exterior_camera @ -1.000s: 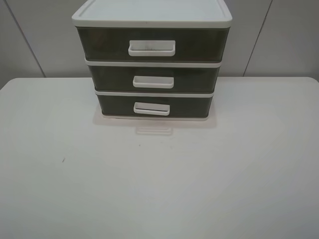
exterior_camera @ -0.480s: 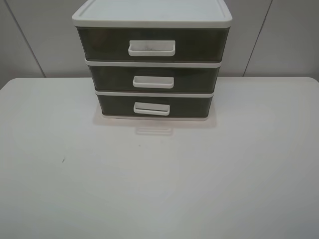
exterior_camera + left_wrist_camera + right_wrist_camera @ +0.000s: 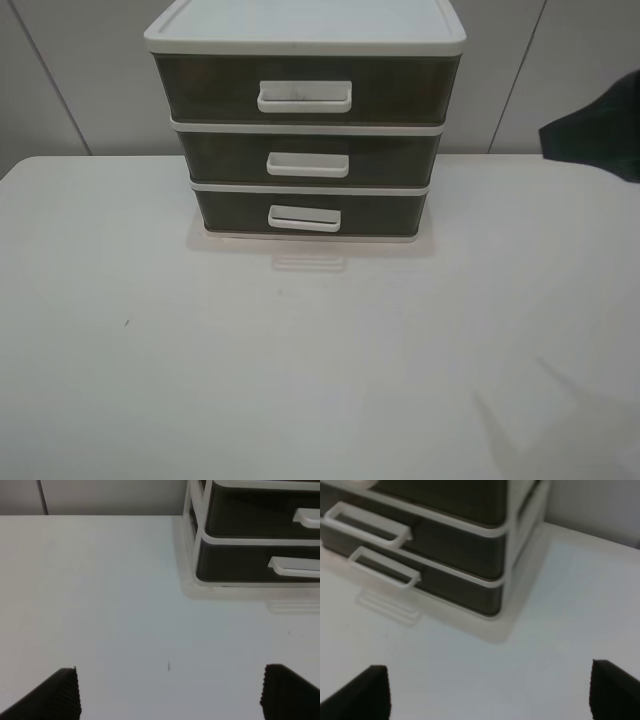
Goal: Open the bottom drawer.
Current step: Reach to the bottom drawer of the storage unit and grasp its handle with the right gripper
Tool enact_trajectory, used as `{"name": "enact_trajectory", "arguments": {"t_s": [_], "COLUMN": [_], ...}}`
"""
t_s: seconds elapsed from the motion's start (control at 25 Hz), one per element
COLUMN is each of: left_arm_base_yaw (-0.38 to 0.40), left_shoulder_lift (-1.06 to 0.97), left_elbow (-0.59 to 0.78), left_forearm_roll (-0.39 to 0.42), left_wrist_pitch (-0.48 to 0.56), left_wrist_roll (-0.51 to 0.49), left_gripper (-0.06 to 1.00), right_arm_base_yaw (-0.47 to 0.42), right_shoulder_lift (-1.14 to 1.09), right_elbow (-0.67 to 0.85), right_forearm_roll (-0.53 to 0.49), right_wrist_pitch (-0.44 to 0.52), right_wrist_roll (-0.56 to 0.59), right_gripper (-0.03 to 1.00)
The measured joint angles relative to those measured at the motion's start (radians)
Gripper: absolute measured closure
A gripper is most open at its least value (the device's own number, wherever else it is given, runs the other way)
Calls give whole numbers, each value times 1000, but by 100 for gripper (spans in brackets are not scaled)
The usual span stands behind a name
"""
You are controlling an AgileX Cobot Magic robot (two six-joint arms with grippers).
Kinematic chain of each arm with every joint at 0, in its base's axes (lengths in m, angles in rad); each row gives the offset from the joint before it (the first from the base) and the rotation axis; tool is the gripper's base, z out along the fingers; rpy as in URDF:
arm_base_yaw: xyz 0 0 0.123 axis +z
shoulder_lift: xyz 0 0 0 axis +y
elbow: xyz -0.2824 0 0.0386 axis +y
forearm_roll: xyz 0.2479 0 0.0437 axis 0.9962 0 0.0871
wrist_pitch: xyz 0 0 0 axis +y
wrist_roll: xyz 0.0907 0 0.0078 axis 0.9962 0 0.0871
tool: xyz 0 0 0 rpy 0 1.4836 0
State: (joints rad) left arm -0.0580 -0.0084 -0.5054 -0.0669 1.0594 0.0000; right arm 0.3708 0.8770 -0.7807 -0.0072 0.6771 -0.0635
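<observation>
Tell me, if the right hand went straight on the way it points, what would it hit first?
The right hand would probably meet the bare table first, just short of the bottom drawer; depth is unclear.

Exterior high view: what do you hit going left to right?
Dark speck on the table → bottom drawer, lowest of the three stacked drawers → dark arm part at the right edge.
</observation>
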Motion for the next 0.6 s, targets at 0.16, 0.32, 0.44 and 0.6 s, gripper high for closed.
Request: {"name": "enact_trajectory", "arguments": {"t_s": [0.16, 0.32, 0.44, 0.6], "left_arm_base_yaw": [0, 0, 0, 0], "left_shoulder_lift": [0, 0, 0, 0], "left_elbow": [0, 0, 0, 0], "left_forearm_roll": [0, 0, 0, 0], "left_wrist_pitch": [0, 0, 0, 0], "left_wrist_roll": [0, 0, 0, 0], "left_gripper": [20, 20, 20, 20], "right_arm_base_yaw": [96, 162, 212, 258], "right_shoulder_lift": [154, 324, 424, 526], "right_elbow": [-7, -58, -105, -164], "right_forearm_roll": [-50, -62, -63, -63], "right_wrist_pitch": [-114, -125, -102, -84], "right_wrist_roll": [-33, -156, -259, -359], "right_gripper": [18, 18, 18, 18]}}
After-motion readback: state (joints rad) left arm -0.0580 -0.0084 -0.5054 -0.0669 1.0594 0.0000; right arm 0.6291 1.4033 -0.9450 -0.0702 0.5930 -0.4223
